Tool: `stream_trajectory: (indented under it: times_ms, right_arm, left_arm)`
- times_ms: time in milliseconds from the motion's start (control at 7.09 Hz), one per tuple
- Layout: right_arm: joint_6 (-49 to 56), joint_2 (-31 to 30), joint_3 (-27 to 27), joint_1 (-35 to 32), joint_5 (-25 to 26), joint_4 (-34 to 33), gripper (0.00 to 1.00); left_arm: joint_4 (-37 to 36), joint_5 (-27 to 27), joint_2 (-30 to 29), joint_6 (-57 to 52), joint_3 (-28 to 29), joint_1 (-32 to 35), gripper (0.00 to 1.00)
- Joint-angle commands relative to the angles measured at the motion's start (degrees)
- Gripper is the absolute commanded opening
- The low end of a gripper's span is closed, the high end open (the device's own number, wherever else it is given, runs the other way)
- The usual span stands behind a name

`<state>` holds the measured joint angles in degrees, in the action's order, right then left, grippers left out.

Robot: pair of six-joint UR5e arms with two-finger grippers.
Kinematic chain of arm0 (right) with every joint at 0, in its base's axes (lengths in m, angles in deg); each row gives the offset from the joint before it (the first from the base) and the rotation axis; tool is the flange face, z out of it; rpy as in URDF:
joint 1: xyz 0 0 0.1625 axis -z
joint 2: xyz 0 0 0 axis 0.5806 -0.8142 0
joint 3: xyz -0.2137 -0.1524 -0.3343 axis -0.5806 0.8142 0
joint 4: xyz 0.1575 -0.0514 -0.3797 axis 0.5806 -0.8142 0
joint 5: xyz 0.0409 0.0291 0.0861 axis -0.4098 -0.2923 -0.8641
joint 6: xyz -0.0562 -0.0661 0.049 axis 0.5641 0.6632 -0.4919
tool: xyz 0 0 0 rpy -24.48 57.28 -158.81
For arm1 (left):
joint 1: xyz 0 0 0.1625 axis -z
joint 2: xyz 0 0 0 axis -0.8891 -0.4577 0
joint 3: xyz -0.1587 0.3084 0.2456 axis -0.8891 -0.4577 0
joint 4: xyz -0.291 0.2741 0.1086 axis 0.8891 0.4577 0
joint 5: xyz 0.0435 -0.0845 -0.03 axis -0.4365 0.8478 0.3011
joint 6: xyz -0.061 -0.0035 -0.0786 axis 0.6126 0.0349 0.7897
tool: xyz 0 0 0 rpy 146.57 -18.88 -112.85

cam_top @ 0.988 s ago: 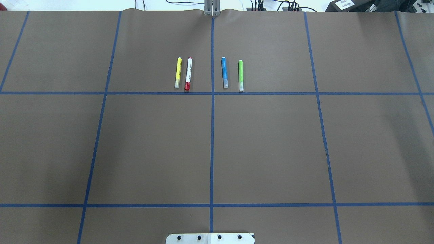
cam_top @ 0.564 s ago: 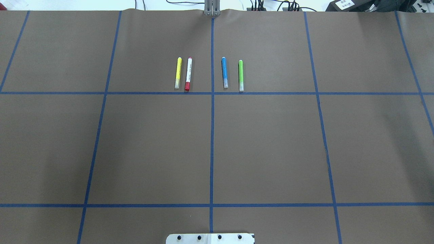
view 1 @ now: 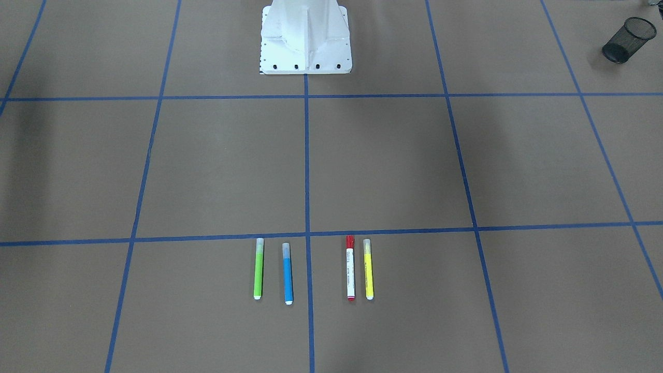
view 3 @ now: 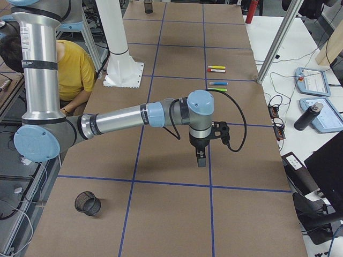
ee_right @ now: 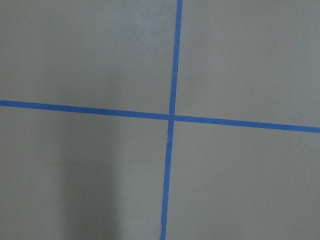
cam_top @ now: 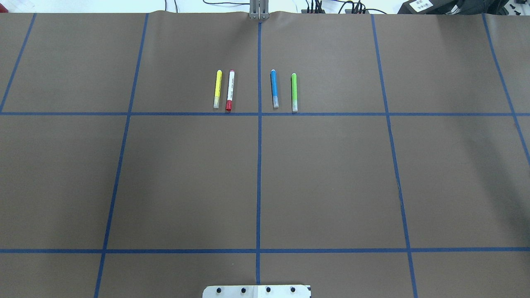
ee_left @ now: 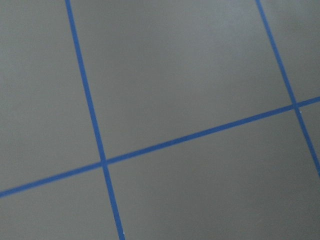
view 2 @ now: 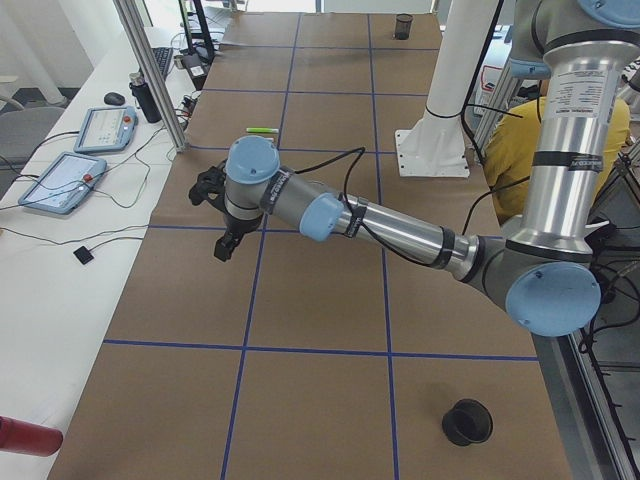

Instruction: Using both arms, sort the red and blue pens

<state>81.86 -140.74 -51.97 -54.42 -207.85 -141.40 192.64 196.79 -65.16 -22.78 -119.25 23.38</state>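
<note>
The red pen (cam_top: 230, 90), white-barrelled with a red cap, lies left of the centre tape line, and the blue pen (cam_top: 274, 88) lies right of it. Both show again in the front view, red pen (view 1: 350, 268) and blue pen (view 1: 287, 273). My left gripper (view 2: 223, 246) shows only in the exterior left view, hovering over the table. My right gripper (view 3: 201, 158) shows only in the exterior right view, short of the pens. The left one is open; whether the right one is open or shut I cannot tell. Both wrist views show only brown paper and tape lines.
A yellow marker (cam_top: 217, 89) lies beside the red pen and a green marker (cam_top: 294, 92) beside the blue pen. Black mesh cups (view 1: 624, 39) (view 3: 87, 203) stand near the robot's side at each table end. A person in yellow (view 3: 75, 69) sits behind the white base (view 1: 305, 36).
</note>
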Motion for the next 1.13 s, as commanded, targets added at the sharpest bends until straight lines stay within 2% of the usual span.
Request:
stream_trajectory:
  times_ms: [0,141,282,423,564,705,988]
  right_arm:
    - [-0.1,1.6,2.6,0.3,-0.3,7.1,1.00]
    - [-4.3,1.6,4.8,1.8,-0.4,12.4,1.00]
    - [-10.6,1.9,5.4,5.0,-0.2,15.4,1.00]
    - [-13.5,3.1,5.5,8.1,-0.2,17.2,1.00]
    - [-14.1,5.2,6.1,10.9,0.0,19.0,1.00]
    - [-14.8,6.1,6.5,12.4,0.0,19.2,1.00]
    - [-14.9,8.0,8.0,13.1,0.0,19.1,1.00]
  left_arm:
    - [0.6,-1.0,-7.8,14.1,2.5,-8.2,1.00]
    - [1.2,-5.8,-11.6,16.7,3.1,-12.4,1.00]
    - [1.8,-11.4,-13.7,17.3,3.3,-19.6,1.00]
    - [1.5,-14.3,-18.7,17.4,6.0,-26.3,1.00]
    - [2.2,-17.5,-22.5,17.4,8.5,-27.9,1.00]
    - [2.3,-18.1,-26.2,17.9,11.4,-29.9,1.00]
    - [3.4,-22.2,-30.6,27.4,16.6,-32.7,1.00]
